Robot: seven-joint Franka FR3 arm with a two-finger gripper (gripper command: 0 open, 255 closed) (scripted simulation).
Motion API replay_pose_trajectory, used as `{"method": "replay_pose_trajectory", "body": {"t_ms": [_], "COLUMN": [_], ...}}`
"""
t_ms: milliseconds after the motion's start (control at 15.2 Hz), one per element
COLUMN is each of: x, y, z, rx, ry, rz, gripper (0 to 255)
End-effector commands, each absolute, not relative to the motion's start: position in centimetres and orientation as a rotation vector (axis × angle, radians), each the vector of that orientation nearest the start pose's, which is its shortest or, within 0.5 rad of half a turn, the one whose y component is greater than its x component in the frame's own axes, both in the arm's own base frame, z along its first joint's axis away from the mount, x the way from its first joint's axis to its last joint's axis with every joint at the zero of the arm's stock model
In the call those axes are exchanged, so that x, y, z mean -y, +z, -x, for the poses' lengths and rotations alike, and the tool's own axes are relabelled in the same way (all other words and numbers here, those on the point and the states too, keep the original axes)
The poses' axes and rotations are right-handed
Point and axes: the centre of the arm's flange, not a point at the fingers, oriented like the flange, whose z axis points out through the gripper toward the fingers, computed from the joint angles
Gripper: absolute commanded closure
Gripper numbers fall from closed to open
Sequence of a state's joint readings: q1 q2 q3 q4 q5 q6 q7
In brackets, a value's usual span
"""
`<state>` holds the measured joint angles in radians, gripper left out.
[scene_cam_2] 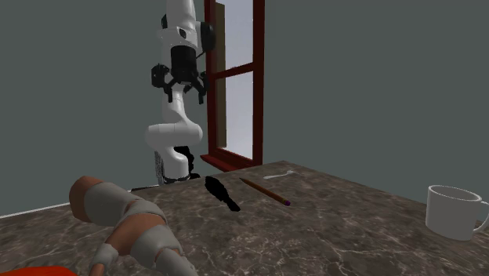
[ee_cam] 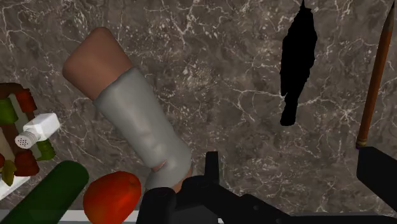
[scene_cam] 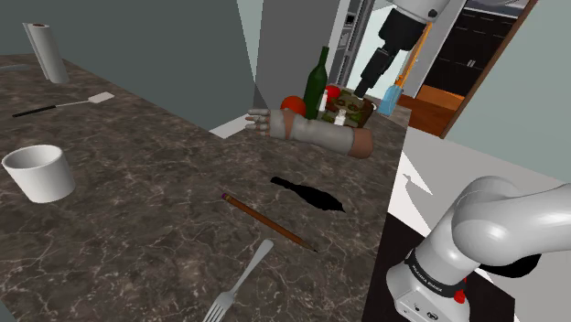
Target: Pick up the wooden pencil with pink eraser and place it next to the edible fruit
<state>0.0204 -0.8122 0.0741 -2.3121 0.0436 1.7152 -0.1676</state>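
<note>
The gripper (scene_cam_2: 182, 88) hangs high over the counter (scene_cam: 137, 201), fingers spread wide and empty, probably to survey before descending. The pencil (scene_cam: 268, 222) lies flat near the stand-side edge. The tomato (scene_cam: 293, 104) sits at the far end, by a forearm (scene_cam: 320, 134).

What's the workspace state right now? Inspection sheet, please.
Surface: dark marbled counter.
Job's things: pencil lying flat, untouched; red fruit beside green bottle.
Clutter: sleeved forearm model, flat black shape, fork, white mug, spatula, paper roll.
Grippers: end effector open, empty, raised above the counter.
Cables: nothing seen.
Surroundings: grey wall, red window frame.
</note>
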Motion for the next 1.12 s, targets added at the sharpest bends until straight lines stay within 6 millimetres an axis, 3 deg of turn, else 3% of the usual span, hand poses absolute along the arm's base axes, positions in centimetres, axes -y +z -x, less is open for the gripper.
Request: {"method": "replay_pose_trajectory", "body": {"t_ms": [0, 1056], "x": [-4.3, -17.5], "y": [63.3, 47.7], "z": [-31.2, -32.8], "rx": [0.381, 0.397], "ry": [-0.336, -0.311], "rz": [3.121, 3.062], "gripper": [0, 0]}}
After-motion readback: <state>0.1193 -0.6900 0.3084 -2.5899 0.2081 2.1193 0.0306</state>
